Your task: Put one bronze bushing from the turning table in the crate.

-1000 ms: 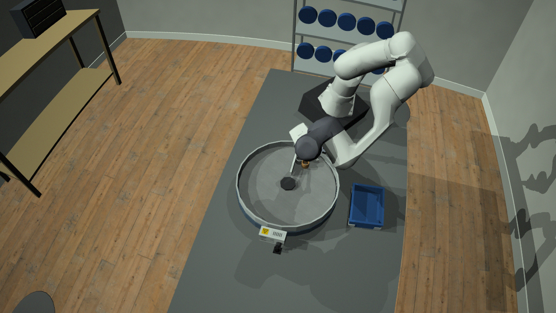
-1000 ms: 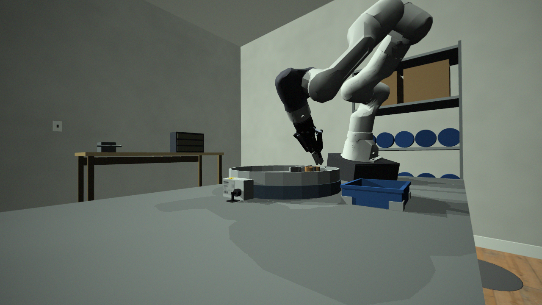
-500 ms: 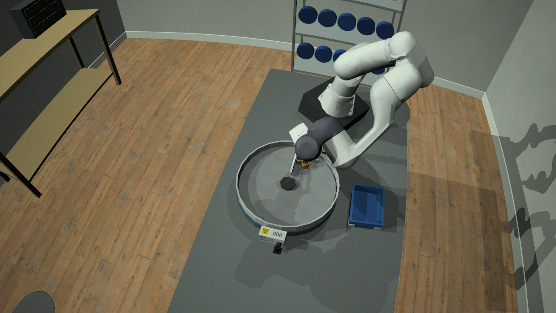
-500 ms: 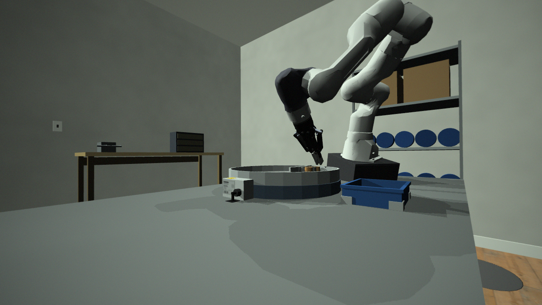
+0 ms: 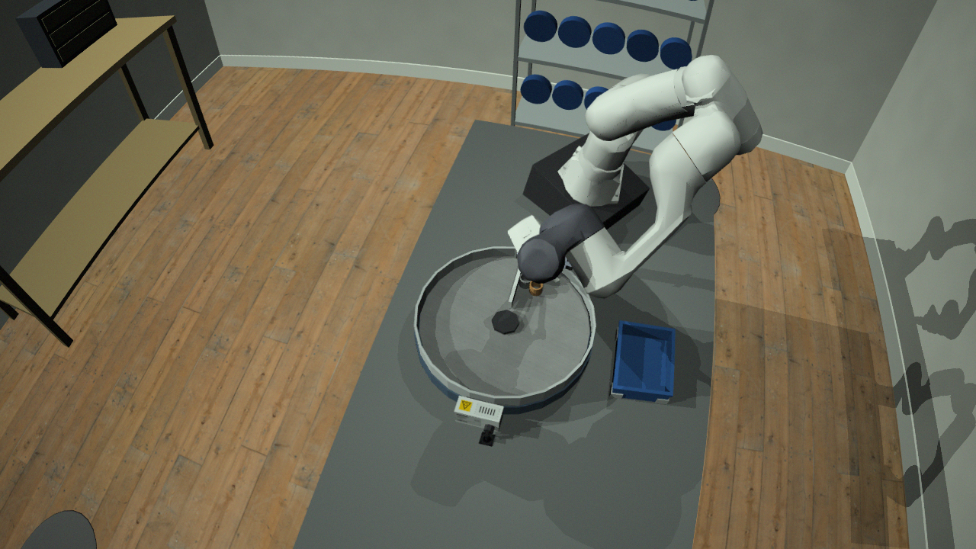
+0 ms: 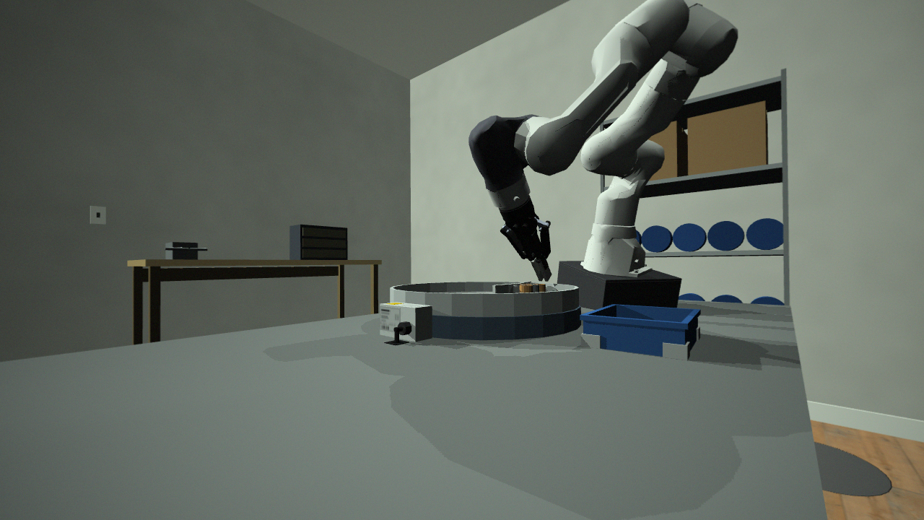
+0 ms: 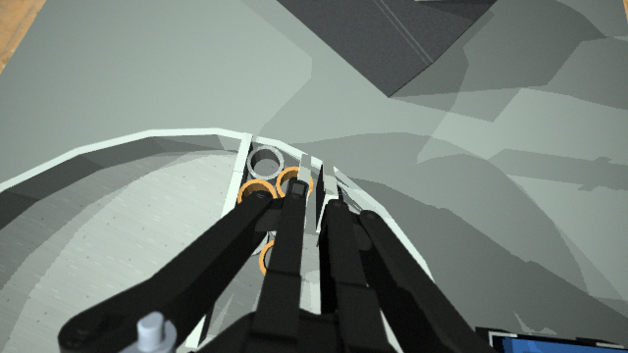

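Hovering nearly together, the fingers [image 6: 541, 267] seem near 3 visible bronze bushings [image 5: 535, 290] [image 6: 527, 287] [image 7: 256, 182].

Bushings crowd the turning table [image 5: 382, 546] [image 6: 452, 302] between its straight divider [image 7: 237, 172] and outer wall, obstructing low passage there. Beyond the divider, its broad floor offers unobstructed room.Bushings [image 5: 535, 288] [image 6: 531, 287] [image 7: 265, 162] obstruct low passage between the straight divider [image 5: 514, 287] [image 7: 237, 172] and the raised rim [image 5: 418, 327] [image 6: 484, 303] [image 7: 186, 131]. The crate's open top [image 5: 672, 361] [image 6: 639, 333] admits entry from above.

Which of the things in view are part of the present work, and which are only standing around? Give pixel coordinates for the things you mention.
Part of the work:
- turning table [image 5: 505, 401] [image 6: 484, 303]
- bronze bushings [image 5: 535, 289] [image 7: 257, 183]
- blue crate [image 5: 644, 393] [image 6: 639, 331]
- gripper [image 6: 544, 278] [image 7: 313, 172]

Only standing around:
- grey bushing [image 7: 252, 173], which must stay on the table
- wooden bench [image 5: 95, 197] [image 6: 245, 263]
- drawer cabinet [image 5: 71, 30] [image 6: 318, 242]
- shelf rack [image 5: 515, 68] [image 6: 785, 187] with blue discs [image 5: 574, 31] [image 6: 725, 235]
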Controlling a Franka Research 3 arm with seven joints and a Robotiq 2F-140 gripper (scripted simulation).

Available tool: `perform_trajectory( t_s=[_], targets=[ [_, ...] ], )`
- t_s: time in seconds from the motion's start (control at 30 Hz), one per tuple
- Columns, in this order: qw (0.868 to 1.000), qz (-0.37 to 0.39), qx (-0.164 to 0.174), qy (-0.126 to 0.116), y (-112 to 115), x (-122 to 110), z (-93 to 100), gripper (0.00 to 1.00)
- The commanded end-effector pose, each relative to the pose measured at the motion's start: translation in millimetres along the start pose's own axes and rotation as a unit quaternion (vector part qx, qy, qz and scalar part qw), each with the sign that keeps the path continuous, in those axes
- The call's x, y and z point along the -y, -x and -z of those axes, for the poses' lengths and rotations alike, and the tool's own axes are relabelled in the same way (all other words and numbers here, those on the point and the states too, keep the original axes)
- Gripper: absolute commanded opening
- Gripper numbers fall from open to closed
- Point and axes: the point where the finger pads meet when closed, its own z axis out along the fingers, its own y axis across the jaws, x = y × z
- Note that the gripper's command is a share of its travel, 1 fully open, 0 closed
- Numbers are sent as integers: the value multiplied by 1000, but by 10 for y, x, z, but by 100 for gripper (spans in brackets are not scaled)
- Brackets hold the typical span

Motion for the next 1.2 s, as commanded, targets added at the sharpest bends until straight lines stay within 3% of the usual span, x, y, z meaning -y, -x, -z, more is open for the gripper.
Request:
perform_trajectory(
  t_s=[0.0, 1.17],
  targets=[
    [1000, 1, 2, -1, 19, 8, 6, 6],
    [1000, 1, 2, -1, 40, 12, -23, 6]
  ],
)
